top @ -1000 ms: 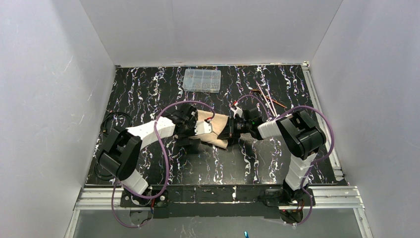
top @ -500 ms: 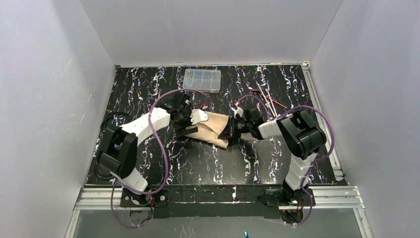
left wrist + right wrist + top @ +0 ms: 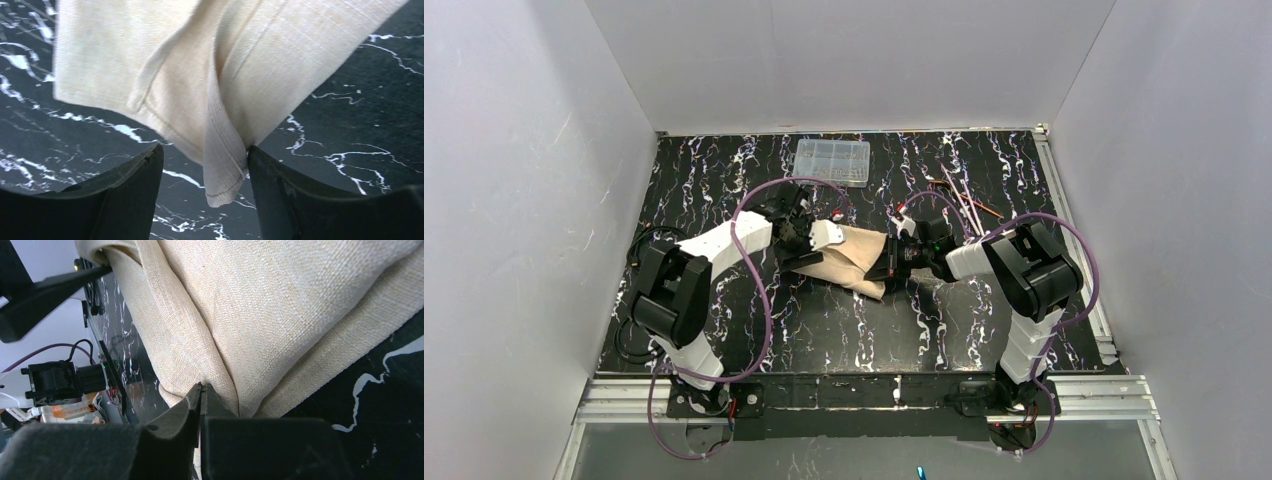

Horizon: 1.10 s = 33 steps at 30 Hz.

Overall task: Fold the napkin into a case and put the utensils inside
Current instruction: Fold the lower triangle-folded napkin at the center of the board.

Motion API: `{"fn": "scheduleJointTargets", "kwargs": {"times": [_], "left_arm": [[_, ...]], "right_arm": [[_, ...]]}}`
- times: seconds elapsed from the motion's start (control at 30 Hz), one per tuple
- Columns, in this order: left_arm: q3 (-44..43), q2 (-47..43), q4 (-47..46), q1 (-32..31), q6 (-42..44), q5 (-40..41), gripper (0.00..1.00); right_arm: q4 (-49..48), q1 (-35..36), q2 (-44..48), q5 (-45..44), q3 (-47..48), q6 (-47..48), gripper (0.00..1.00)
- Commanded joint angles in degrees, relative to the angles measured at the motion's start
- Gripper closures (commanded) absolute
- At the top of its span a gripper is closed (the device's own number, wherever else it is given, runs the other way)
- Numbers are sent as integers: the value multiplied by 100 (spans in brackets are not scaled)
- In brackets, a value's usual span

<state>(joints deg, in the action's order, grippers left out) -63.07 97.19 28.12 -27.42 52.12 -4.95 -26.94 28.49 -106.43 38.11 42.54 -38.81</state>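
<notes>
**A:** What do we see, biggest thing first?

**B:** We see the black marbled bench [image 3: 844, 330]. At its middle is the napkin [image 3: 856, 262], gathered in loose folds between the two wrists.

**A:** And behind it?

**B:** We find a clear compartment box [image 3: 832, 162] near the far edge, well apart from the cloth.

**A:** How do we read the fingers?

**B:** The left fingers [image 3: 802, 262] stand apart, and a hemmed fold hangs between them, touching one side. The right fingers [image 3: 201, 390] are pressed together, pinching a fold of the napkin.

**A:** And the utensils [image 3: 964, 200]?

**B:** We spot them at the far right of the bench, apart from the napkin.
</notes>
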Motion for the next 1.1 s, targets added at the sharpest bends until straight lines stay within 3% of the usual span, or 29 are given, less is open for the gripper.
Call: {"fn": "scheduleJointTargets", "kwargs": {"times": [0.0,0.33,0.57,0.97,1.07], "left_arm": [[-378,-34,39,186,113,23,39],[-329,47,78,219,82,-48,37],[-227,40,-273,240,93,83,42],[-438,313,-623,393,42,416,35],[-569,377,-791,499,3,809,34]], "right_arm": [[-28,-54,30,38,-98,51,87],[-132,-54,43,83,-152,-25,87],[-122,-53,39,96,-144,-36,87],[-149,-48,83,126,-176,-73,87],[-186,-49,62,143,-190,-100,87]]}}
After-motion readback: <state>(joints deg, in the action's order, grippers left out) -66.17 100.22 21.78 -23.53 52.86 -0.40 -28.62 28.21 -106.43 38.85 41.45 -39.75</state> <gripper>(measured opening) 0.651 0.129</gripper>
